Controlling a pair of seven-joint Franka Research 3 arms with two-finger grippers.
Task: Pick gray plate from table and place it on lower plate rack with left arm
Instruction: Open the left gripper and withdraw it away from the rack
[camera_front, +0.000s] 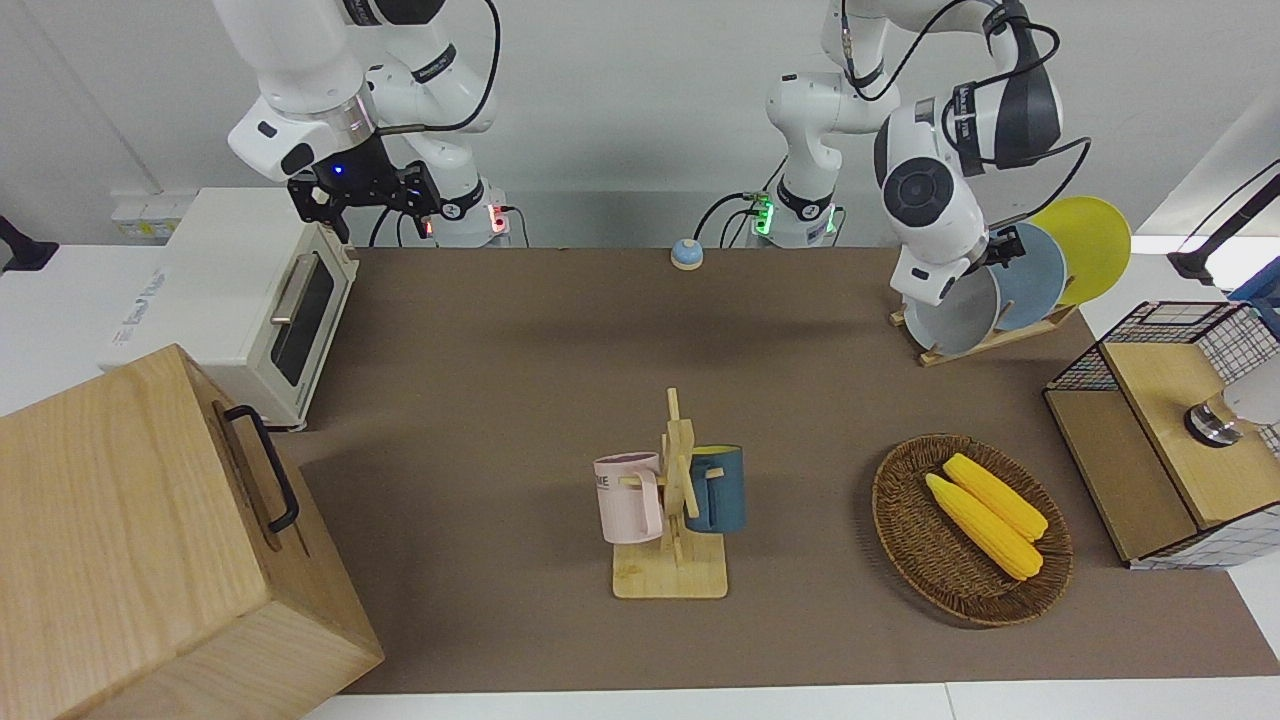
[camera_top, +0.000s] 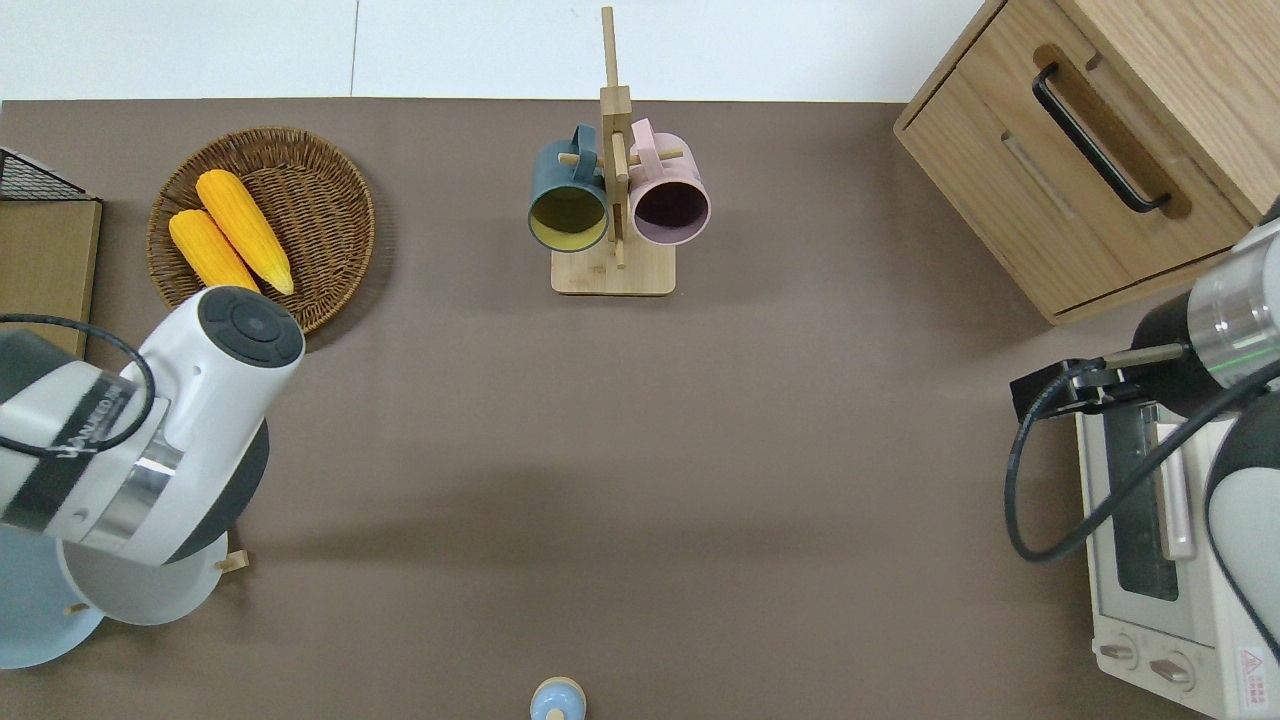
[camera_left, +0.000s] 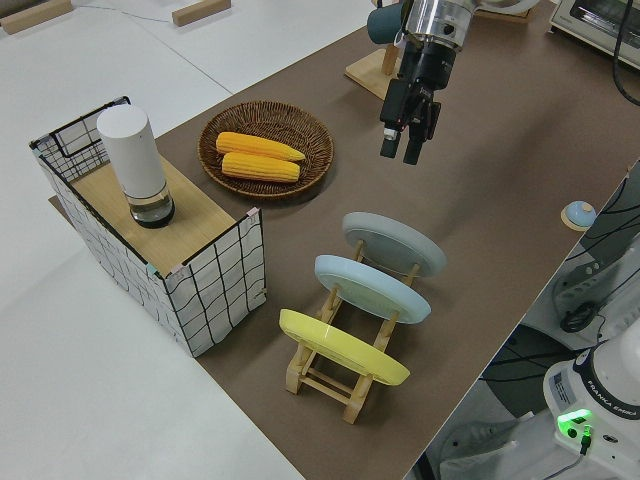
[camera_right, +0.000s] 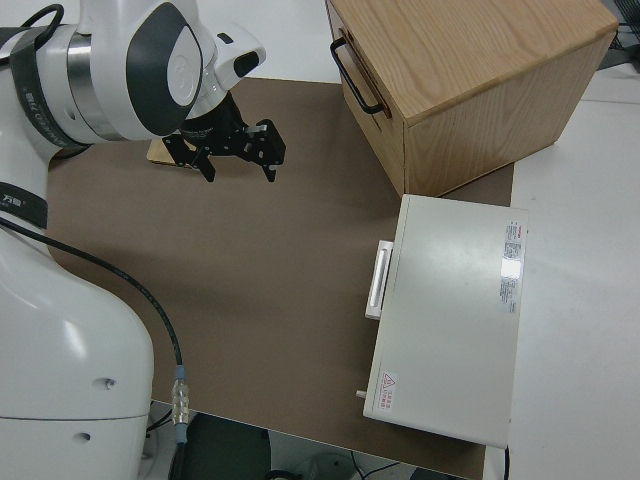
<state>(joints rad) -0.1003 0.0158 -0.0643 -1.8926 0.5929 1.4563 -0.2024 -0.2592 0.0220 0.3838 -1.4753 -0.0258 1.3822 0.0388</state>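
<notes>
The gray plate (camera_front: 948, 318) stands on edge in the lower plate rack (camera_front: 1000, 338), in the slot at the rack's end toward the middle of the table (camera_front: 520, 380). It also shows in the left side view (camera_left: 395, 243) and the overhead view (camera_top: 140, 598). A light blue plate (camera_left: 372, 287) and a yellow plate (camera_left: 343, 346) fill the slots beside it. My left gripper (camera_left: 402, 148) is open and empty, up in the air clear of the gray plate. In the overhead view its arm hides it. My right arm is parked with its gripper (camera_right: 238, 158) open.
A wicker basket (camera_front: 965, 590) with two corn cobs lies farther from the robots than the rack. A wire crate (camera_left: 210, 285) holds a white cylinder. A mug stand (camera_front: 672, 510), a toaster oven (camera_front: 250, 300), a wooden cabinet (camera_front: 150, 540) and a small bell (camera_front: 686, 254) also stand on the table.
</notes>
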